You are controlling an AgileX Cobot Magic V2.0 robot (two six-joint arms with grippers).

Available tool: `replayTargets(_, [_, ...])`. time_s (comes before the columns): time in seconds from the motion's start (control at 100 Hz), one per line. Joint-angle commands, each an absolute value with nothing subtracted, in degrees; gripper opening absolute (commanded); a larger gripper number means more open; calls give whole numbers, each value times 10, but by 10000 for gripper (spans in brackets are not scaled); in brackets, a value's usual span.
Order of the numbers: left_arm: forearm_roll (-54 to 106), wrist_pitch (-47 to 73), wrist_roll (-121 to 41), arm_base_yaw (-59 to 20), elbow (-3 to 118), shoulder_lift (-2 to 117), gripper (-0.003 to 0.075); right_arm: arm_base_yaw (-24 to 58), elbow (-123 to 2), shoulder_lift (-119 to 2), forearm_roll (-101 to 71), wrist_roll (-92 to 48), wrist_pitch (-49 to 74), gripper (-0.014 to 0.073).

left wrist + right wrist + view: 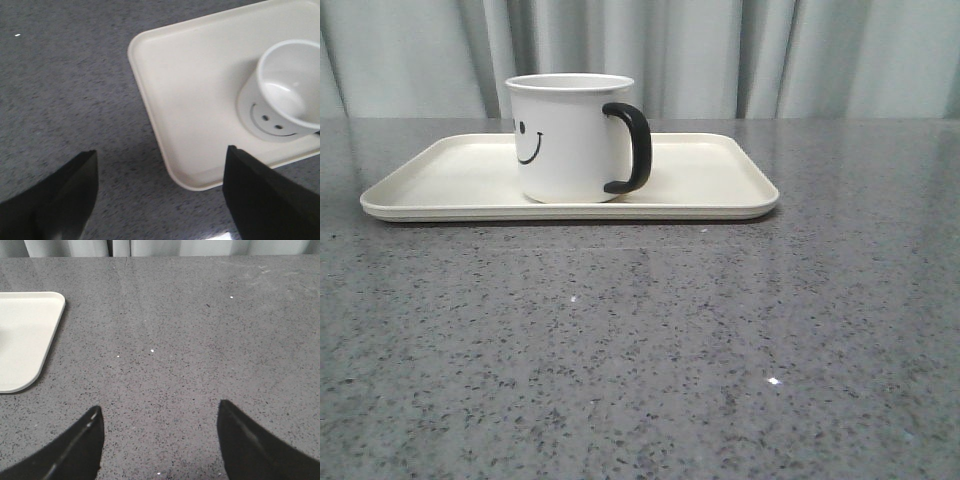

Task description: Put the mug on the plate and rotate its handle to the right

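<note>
The white mug (570, 140) with a black smiley face stands upright on the cream plate (720, 190), left of its middle. Its black handle (633, 148) points to the right. The left wrist view shows the mug (282, 95) from above on the plate (190, 85); the handle is almost wholly hidden there. My left gripper (160, 160) is open and empty above the table beside the plate's corner. My right gripper (159, 412) is open and empty over bare table, right of the plate's corner (25, 335). Neither gripper shows in the front view.
The grey speckled table (640, 350) spreads in front of and around the plate. Pale curtains (770, 50) hang behind the table's far edge.
</note>
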State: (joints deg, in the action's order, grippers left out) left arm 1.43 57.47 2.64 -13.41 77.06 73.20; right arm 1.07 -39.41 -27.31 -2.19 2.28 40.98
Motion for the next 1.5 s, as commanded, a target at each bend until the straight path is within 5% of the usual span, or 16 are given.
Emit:
replayTargets(0.0, [21,540,0,-96,755,688,514,10,-414,-281,-24,20,363,492])
replayTargets(0.33, [128,522,-88,19,637,600,514,10,-414,-281,-24,19,364,492])
replayTargets(0.84, [156,510,-88,20,480,445,514,10,-413,-281,-24,19,371,492])
replayTargets(1.491, [156,510,-88,20,471,423,514,11,-476,-339,-101,-67,405,489])
